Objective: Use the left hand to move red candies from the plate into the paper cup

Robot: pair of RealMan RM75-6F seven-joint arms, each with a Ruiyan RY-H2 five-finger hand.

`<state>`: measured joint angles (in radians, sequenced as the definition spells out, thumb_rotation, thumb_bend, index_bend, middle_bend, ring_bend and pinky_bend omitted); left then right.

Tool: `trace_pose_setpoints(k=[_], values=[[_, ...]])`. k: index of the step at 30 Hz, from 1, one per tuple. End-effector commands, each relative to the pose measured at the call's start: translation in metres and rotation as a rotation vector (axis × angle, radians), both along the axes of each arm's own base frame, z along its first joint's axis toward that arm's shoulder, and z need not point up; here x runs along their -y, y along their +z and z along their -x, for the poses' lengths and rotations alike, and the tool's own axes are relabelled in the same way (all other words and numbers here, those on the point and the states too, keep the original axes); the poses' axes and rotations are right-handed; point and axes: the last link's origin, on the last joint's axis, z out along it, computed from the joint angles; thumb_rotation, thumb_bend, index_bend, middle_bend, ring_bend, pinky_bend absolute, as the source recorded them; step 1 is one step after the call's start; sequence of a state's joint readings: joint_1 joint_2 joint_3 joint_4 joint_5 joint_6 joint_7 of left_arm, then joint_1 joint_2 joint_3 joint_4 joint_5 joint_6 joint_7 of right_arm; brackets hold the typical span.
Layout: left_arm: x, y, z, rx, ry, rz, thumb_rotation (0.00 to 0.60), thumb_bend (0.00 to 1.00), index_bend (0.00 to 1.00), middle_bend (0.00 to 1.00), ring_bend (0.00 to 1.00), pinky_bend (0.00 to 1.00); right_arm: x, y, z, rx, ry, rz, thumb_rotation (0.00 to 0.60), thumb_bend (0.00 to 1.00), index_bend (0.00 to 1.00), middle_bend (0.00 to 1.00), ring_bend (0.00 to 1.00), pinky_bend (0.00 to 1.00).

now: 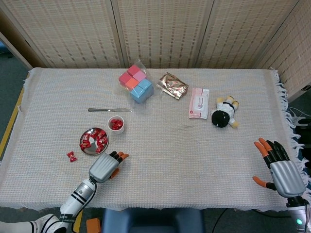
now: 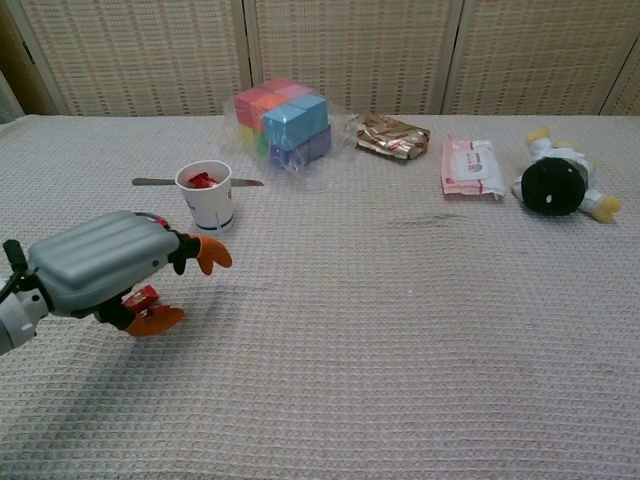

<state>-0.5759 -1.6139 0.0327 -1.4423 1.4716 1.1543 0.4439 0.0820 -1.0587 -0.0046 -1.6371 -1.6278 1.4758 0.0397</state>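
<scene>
The small metal plate [image 1: 87, 132] holds several red candies [image 1: 99, 140] at the front left of the cloth. Just behind it stands the white paper cup [image 1: 116, 124], with red candies inside [image 2: 202, 180]. My left hand [image 1: 107, 166] hovers just right of and nearer than the plate, fingers loosely curled and pointing away from it. In the chest view this left hand [image 2: 100, 265] hides the plate. A red candy [image 2: 142, 297] shows under the palm beside the thumb; I cannot tell whether it is held. My right hand [image 1: 279, 167] rests at the front right, fingers spread and holding nothing.
One red candy [image 1: 71, 156] lies on the cloth left of the plate. A butter knife [image 1: 109, 110] lies behind the cup. Farther back are bagged coloured blocks [image 1: 137, 83], a foil packet [image 1: 172, 86], a wipes pack [image 1: 198, 103] and a plush toy [image 1: 224, 113].
</scene>
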Motion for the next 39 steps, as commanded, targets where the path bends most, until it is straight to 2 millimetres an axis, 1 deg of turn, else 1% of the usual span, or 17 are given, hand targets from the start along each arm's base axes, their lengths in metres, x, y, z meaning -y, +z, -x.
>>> trace_pose_setpoints(k=[1,8,15,18,24,32,39], values=[[0.005,-0.002,0.001,-0.011,0.0,-0.002,0.6,0.38,0.2,0.25,0.31,1.0,0.0,0.001,0.0,0.001,0.001,-0.002,0.6,0.04,0.0,0.0,0.0,0.0],[0.003,-0.005,0.013,-0.062,0.028,-0.038,0.6,0.38,0.24,0.25,0.3,1.0,-0.003,0.001,-0.001,0.003,0.01,-0.002,0.6,0.04,0.0,0.0,0.0,0.0],[-0.002,-0.017,0.028,-0.096,0.054,-0.063,0.6,0.38,0.28,0.26,0.3,1.0,-0.003,0.001,-0.001,0.002,0.011,0.0,0.6,0.04,0.0,0.0,0.0,0.0],[-0.003,-0.018,0.032,-0.102,0.059,-0.074,0.6,0.38,0.29,0.28,0.31,1.0,-0.003,0.002,-0.001,0.002,0.009,0.004,0.6,0.04,0.0,0.0,0.0,0.0],[-0.002,-0.016,0.043,-0.116,0.087,-0.083,0.6,0.38,0.31,0.29,0.32,1.0,-0.002,0.002,0.0,0.003,0.007,0.004,0.6,0.04,0.0,0.0,0.0,0.0],[0.0,-0.006,0.051,-0.113,0.098,-0.117,0.6,0.38,0.34,0.31,0.33,1.0,-0.003,0.002,0.0,0.003,0.008,0.005,0.6,0.04,0.0,0.0,0.0,0.0],[-0.002,-0.005,0.06,-0.126,0.132,-0.118,0.6,0.38,0.36,0.36,0.38,1.0,-0.004,0.002,-0.001,0.002,0.009,0.004,0.6,0.04,0.0,0.0,0.0,0.0]])
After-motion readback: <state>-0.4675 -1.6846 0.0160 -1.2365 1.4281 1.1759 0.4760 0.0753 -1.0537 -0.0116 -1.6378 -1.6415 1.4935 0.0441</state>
